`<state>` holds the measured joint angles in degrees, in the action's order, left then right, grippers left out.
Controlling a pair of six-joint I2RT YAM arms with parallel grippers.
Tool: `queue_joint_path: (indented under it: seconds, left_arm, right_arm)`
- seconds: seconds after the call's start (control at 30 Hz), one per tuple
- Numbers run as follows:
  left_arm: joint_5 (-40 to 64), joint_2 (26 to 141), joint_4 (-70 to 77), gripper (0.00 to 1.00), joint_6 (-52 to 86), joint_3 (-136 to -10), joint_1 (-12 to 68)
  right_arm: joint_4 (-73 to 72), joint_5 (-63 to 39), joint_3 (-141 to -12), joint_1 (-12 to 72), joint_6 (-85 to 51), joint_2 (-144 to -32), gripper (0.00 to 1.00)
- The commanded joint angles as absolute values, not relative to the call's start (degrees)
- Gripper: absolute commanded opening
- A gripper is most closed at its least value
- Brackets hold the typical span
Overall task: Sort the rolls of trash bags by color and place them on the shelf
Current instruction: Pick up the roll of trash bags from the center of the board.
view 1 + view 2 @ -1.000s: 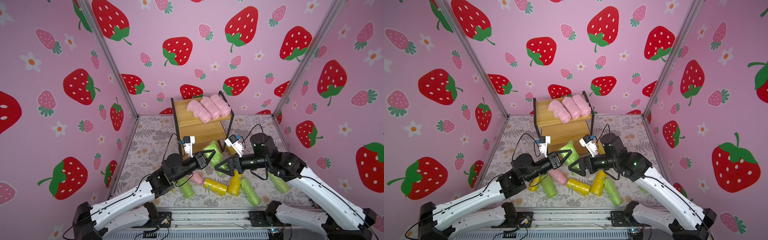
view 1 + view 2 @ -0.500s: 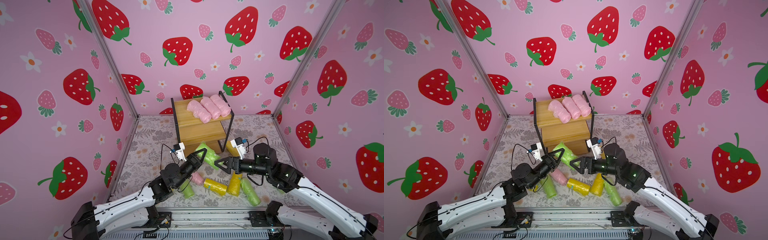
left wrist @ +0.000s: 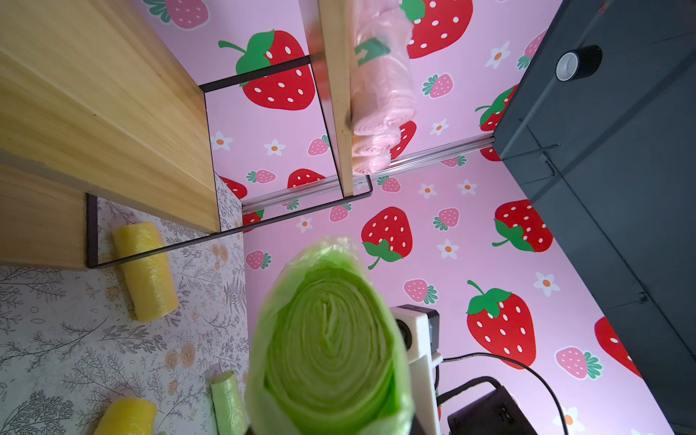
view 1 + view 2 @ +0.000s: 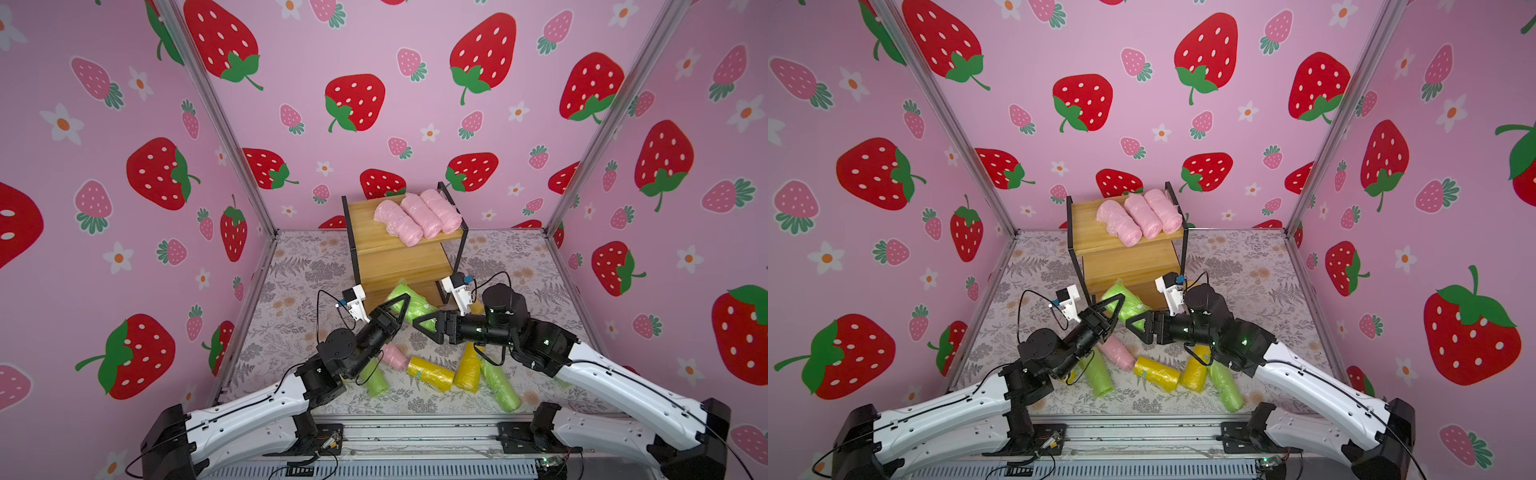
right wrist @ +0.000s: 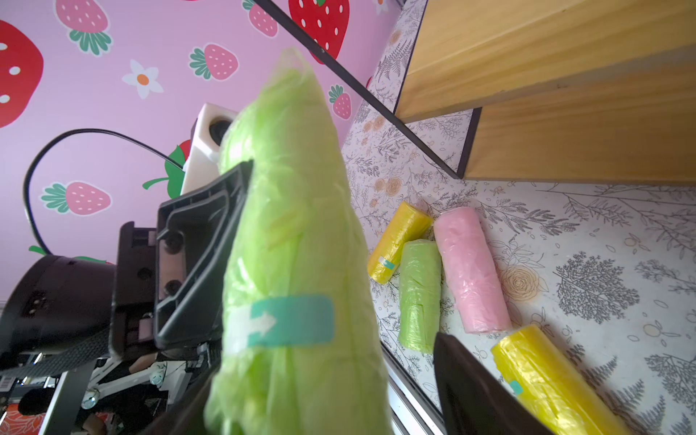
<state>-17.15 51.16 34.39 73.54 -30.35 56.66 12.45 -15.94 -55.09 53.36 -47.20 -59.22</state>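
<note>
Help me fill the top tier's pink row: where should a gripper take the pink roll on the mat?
Probably from above, jaws spanning the pink roll crosswise, since it lies flat. A green roll crowds one long side, so grip toward the end where the two part.

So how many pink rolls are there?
4 pink rolls. Three lie side by side on the top board of the shelf; the fourth lies on the floor by the left arm. The arms may hide more.
</note>
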Motion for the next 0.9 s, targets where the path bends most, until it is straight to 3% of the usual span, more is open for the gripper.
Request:
queue_joint_path:
  seconds: [0.0,0.2,0.27,0.4,0.47,0.5,0.6,0.63,0.87]
  left_arm:
    - [-17.6,49.6,37.3,0.0,73.5,-30.3,57.0]
    - [-18.4,49.2,35.9,0.0,73.7,-30.1,57.0]
    - [-18.1,49.3,34.8,0.0,73.4,-30.6,57.0]
    - [-17.8,49.0,33.3,0.0,72.5,-31.3,57.0]
    - [-17.7,48.3,31.1,0.0,71.8,-31.9,57.0]
    - [-17.7,47.7,28.9,0.09,71.1,-32.4,56.9]
    - [-19.4,45.3,16.8,0.7,70.3,-35.8,57.0]
    - [-20.5,44.3,12.1,1.0,69.0,-37.3,57.0]
    - [-31.8,35.7,-17.6,1.0,60.8,-47.4,57.0]
  right_arm:
    - [11.1,-14.3,-56.8,53.7,-46.3,-58.2,0.71]
    - [11.1,-14.5,-57.1,53.6,-45.4,-58.0,0.61]
    - [11.2,-14.9,-57.6,53.6,-45.2,-58.9,0.53]
    - [11.1,-15.1,-58.3,53.7,-45.0,-60.6,0.29]
    - [10.9,-15.0,-58.4,53.7,-44.9,-61.1,0.11]
    - [10.6,-14.6,-58.4,53.7,-45.0,-61.4,0.02]
    - [8.9,-12.7,-57.2,53.7,-45.8,-61.7,0.0]
    - [7.6,-11.8,-56.4,53.7,-46.3,-61.8,0.0]
    - [-1.4,-4.7,-52.8,53.6,-50.7,-63.2,0.0]
